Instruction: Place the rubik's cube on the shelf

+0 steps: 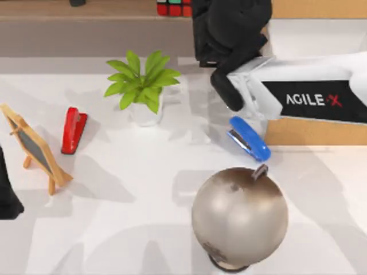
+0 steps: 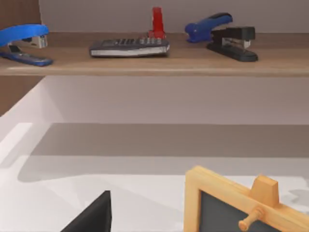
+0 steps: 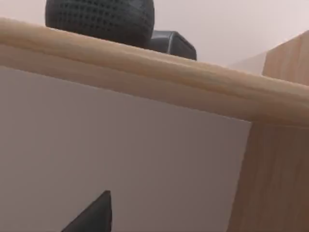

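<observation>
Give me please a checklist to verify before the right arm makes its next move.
1. Cube on shelf: ok. The rubik's cube sits on the shelf, at the top view's upper edge.
2. Cube fully on the board: cannot tell, the picture's edge cuts it.
3. Right gripper free of the cube: cannot tell, its dark body rises just beside the cube.
4. Way back: ok, with care. The blue stapler and the globe lie near the right arm.
5. Left arm parked at the table's left edge, near the chalkboard: ok.
</observation>
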